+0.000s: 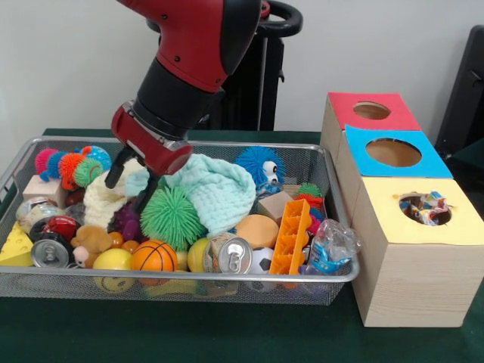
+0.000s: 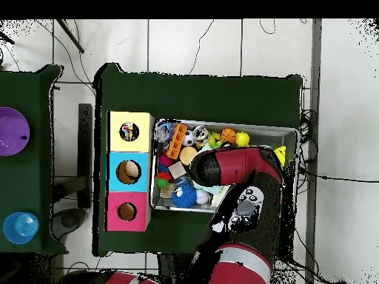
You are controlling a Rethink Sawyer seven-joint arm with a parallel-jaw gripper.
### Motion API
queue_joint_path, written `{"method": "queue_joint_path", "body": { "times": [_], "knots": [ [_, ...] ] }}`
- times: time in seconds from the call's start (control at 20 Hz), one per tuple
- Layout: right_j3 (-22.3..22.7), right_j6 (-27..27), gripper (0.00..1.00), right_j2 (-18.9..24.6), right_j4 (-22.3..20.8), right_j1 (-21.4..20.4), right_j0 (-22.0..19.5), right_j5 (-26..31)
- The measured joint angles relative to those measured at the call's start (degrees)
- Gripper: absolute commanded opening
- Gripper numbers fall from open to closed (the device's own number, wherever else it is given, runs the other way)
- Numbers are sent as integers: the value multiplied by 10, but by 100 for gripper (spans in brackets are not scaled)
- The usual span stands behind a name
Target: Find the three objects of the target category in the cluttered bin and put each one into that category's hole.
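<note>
Something colourful and crinkled is already seen inside the hole of the yellow-topped wooden box (image 1: 420,227), so at least one item appears sorted; the blue-topped box (image 1: 393,155) and red-topped box (image 1: 370,111) look empty. The wire mesh bin (image 1: 227,278) on the green worktop (image 1: 227,333) is still packed. A crumpled clear plastic bottle (image 1: 330,248), lying at the bin's 4 o'clock corner, may belong next. The gripper (image 1: 130,189) is lowered at 10 o'clock, fingers apart, nothing held.
</note>
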Motion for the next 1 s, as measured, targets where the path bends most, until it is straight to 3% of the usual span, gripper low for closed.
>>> {"method": "queue_joint_path", "body": {
  "times": [1.0],
  "knots": [
    [9,0,100,42,0,-2,-25,24]
  ]
}}
